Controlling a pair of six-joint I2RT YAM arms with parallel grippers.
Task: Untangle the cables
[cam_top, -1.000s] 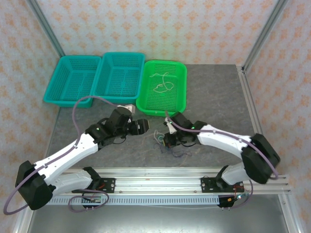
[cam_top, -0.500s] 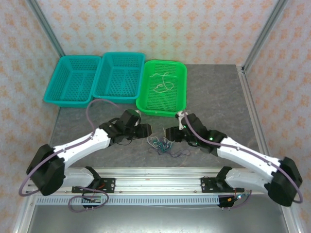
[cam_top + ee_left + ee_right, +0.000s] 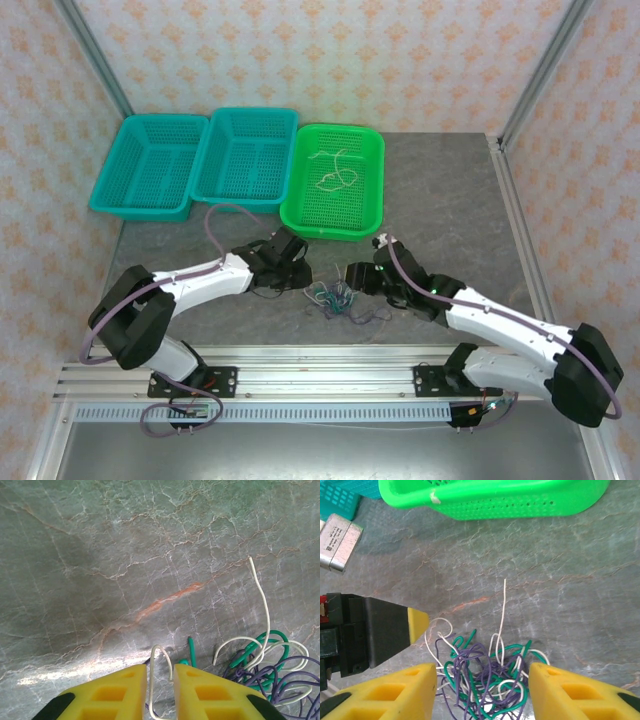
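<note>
Already inside green basket point(image 3: 350, 210): loose cream cables point(image 3: 335, 172).

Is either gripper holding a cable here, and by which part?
Right gripper: open astride the tangled cables, holding nothing. Left gripper: fingers bracket a loop of a white cable, gap visible; whether it is pinched cannot be told.
</note>
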